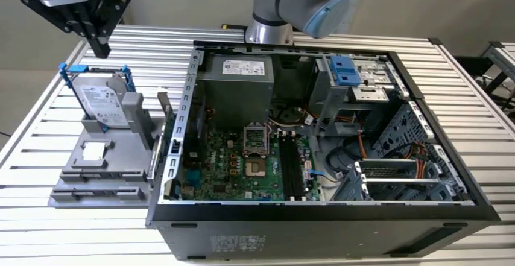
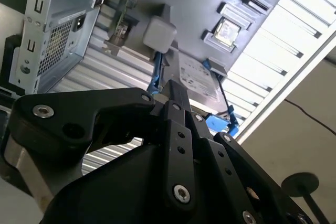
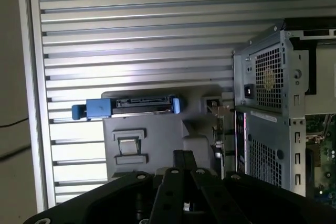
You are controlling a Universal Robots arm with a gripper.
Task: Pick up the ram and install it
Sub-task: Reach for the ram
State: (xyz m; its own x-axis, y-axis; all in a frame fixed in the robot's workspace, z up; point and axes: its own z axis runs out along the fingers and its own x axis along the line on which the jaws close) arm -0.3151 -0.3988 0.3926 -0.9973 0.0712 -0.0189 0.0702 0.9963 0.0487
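The ram (image 1: 165, 110) is a thin dark stick standing on edge in a long slot at the grey holder's (image 1: 108, 178) front. It also shows in the second wrist view as the ram (image 2: 123, 9). My gripper (image 1: 101, 49) hangs above the table behind the holder, toward the exterior view's left, well apart from the ram. Its black fingers (image 3: 184, 160) lie together with nothing between them. In the second wrist view the gripper (image 2: 172, 92) points toward the hard drive.
A silver hard drive in a blue bracket (image 1: 103, 100) stands upright in the holder, and a small square chip (image 1: 94, 151) lies on it. Inside the case are the motherboard (image 1: 233, 175), long black slots (image 1: 291, 171) and a drive cage (image 1: 402, 175). The slatted table (image 1: 153, 49) surrounds everything.
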